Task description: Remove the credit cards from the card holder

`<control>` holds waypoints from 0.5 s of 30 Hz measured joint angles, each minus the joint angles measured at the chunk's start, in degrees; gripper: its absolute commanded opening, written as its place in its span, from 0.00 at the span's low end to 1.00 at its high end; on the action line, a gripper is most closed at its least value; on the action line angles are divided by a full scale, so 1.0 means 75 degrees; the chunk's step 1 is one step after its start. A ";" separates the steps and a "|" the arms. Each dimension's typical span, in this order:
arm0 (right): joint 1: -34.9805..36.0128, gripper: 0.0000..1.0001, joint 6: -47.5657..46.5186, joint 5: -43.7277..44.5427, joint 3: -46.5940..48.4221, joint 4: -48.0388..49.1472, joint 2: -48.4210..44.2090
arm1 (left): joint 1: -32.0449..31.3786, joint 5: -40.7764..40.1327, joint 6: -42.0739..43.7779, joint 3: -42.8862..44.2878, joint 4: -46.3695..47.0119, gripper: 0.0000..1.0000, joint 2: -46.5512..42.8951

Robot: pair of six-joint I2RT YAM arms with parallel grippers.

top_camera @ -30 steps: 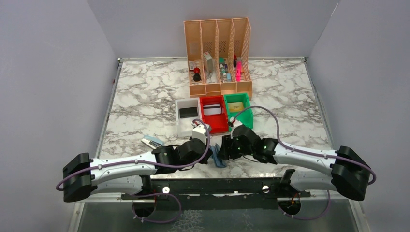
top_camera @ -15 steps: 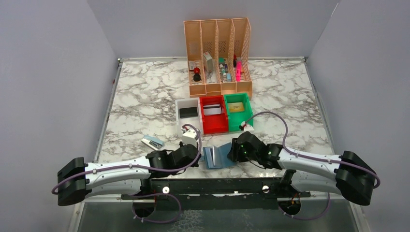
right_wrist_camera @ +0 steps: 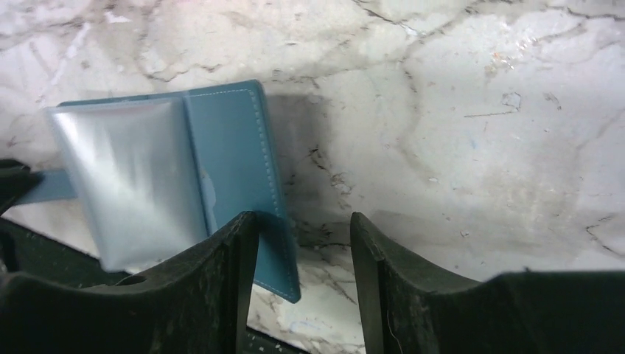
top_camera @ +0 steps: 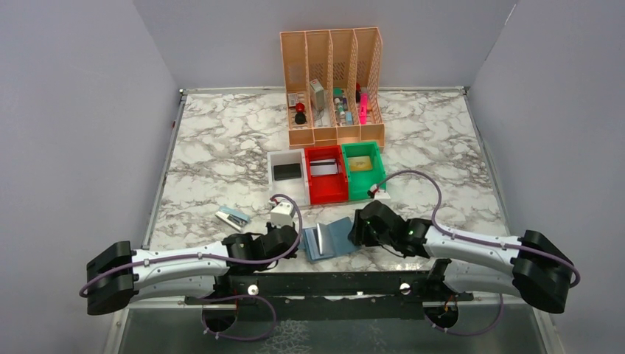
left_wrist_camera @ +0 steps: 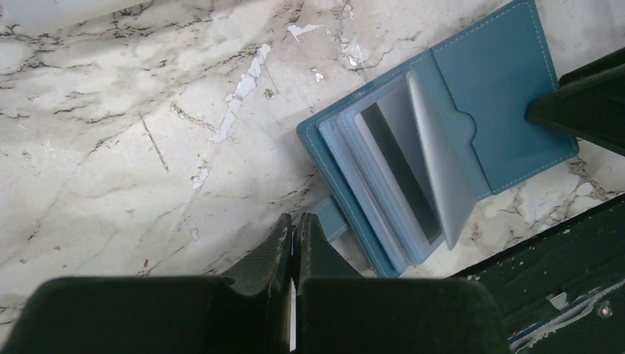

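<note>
Between left fingers (left_wrist_camera: 274, 254), right fingers (right_wrist_camera: 214, 295), card holder (top_camera: 329, 237)

Seen from high above and behind, the open card holder (top_camera: 329, 237) lies far below; two wrist cameras share it close-up from its left and right.

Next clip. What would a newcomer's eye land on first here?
The teal wallet lies open on the marble table at the near edge, its clear pockets fanned and a striped card showing. The left gripper is shut on its tab; the right gripper stands open at its other flap.
</note>
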 measured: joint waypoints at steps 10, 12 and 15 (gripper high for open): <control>-0.0003 0.61 -0.0839 -0.0758 0.0627 -0.0047 -0.1247 | 0.0006 0.0099 0.0361 0.0423 0.0087 0.00 -0.0090; -0.0003 0.61 -0.0962 -0.0918 0.0816 -0.0047 -0.1241 | 0.0006 0.0172 0.0437 0.0527 0.0099 0.00 -0.0055; -0.0003 0.60 -0.1131 -0.1233 0.1037 0.0017 -0.1221 | 0.0006 0.0271 0.0530 0.0656 0.0134 0.00 -0.0012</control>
